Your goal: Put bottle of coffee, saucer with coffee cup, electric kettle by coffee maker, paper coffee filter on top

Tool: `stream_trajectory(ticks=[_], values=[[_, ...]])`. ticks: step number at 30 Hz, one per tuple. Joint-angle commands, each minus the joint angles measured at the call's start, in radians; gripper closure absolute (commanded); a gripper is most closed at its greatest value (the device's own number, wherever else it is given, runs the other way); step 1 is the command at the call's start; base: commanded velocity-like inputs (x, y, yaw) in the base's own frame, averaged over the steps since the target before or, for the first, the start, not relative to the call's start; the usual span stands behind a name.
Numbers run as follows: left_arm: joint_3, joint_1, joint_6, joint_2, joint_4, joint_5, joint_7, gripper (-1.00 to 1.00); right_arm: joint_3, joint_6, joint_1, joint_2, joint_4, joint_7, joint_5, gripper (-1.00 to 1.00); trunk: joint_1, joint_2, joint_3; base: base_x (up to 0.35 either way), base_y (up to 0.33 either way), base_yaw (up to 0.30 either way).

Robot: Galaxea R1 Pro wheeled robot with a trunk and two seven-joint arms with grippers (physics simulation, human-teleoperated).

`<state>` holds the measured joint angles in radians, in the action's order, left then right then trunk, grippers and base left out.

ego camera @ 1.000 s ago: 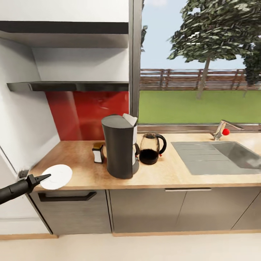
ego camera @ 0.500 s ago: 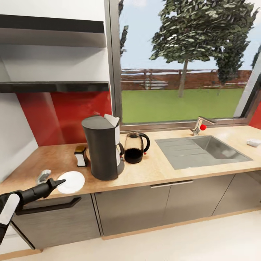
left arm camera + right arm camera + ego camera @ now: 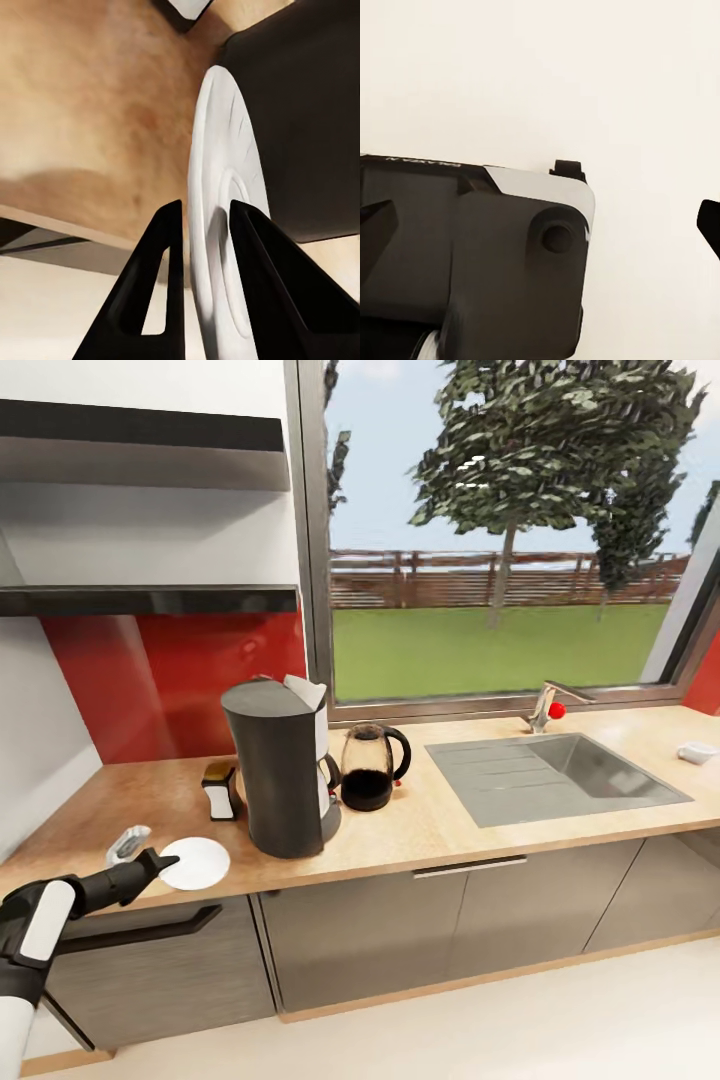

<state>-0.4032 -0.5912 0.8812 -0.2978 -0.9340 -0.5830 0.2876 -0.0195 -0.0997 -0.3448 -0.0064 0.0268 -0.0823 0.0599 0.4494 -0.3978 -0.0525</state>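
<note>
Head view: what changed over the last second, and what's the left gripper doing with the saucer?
Mostly the camera swung right, so the whole scene shifted; that is no move of the things. The left gripper was at the saucer throughout, its fingers now straddling the rim. The saucer itself has moved closer to the coffee maker. Electric kettle, bottle of coffee and paper filter stayed put.

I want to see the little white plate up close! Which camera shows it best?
The left wrist view: the saucer looms large there, its rim between the left gripper fingers. The head view shows the saucer small but whole, held over the kitchen countertop.
</note>
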Motion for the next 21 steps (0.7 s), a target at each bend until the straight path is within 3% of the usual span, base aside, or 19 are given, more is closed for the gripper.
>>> stream_trajectory(ticks=[1,4,6,9,13,21], values=[[-0.01,-0.001,0.005,0.0,0.0,0.006,0.005,1.0,-0.001,-0.006,0.0,-0.001,0.002,-0.002,0.007,-1.0,0.001,-0.002,-0.002,0.0,0.0,0.0],[-0.026,0.0,-0.034,0.001,0.001,0.008,-0.008,1.0,-0.001,-0.007,0.0,-0.007,0.002,0.0,0.008,-1.0,0.001,-0.002,-0.002,0.0,0.0,0.0],[-0.026,0.001,-0.09,0.003,0.008,0.005,-0.051,1.0,0.0,-0.008,0.004,-0.012,0.001,0.001,0.009,-1.0,0.001,-0.002,-0.002,0.0,0.0,0.0],[-0.026,0.002,-0.117,0.018,0.01,0.001,-0.089,1.0,0.0,-0.009,0.03,-0.028,0.001,0.0,0.009,-1.0,0.001,-0.002,-0.002,0.0,0.0,0.0],[-0.025,0.003,-0.124,0.044,0.01,0.007,-0.095,1.0,0.0,-0.009,0.037,-0.045,0.001,-0.001,0.009,-1.0,0.001,-0.002,-0.002,0.0,0.0,0.0],[-0.019,0.005,-0.18,0.054,0.036,0.01,-0.096,1.0,0.0,-0.01,0.039,-0.048,0.002,-0.001,0.009,-1.0,0.001,-0.002,-0.002,0.094,-0.029,0.0]])
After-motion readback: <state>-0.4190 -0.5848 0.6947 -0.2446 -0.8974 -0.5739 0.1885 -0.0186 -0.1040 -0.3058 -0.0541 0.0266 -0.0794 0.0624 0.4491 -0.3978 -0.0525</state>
